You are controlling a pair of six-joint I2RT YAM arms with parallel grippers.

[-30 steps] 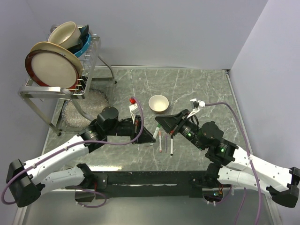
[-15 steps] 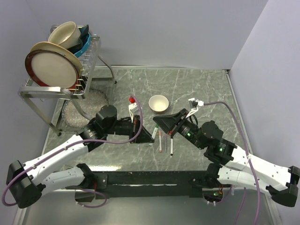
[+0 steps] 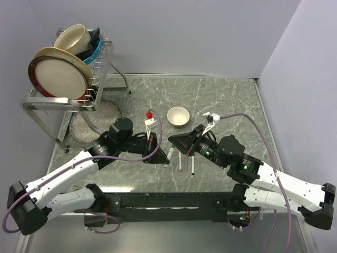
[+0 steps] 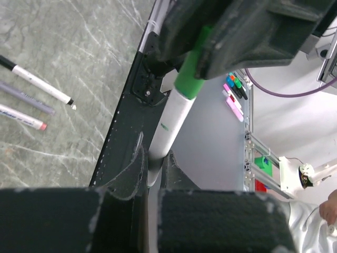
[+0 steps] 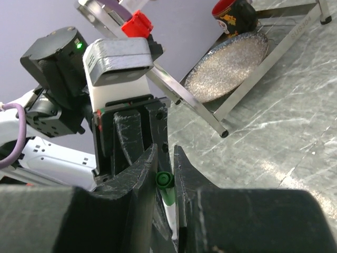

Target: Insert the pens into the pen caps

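The grey-green marbled table carries a wire dish rack, a speckled plate beneath it, a cream bowl and two, perhaps three, pens lying mid-table.

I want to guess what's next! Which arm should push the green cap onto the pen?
Probably the right. The right pincer grips the green cap, which meets the pen; the left pincer only holds that pen's white barrel.

top: we looked down on the whole table | wrists: we faced each other close-up, sharing the green-capped pen
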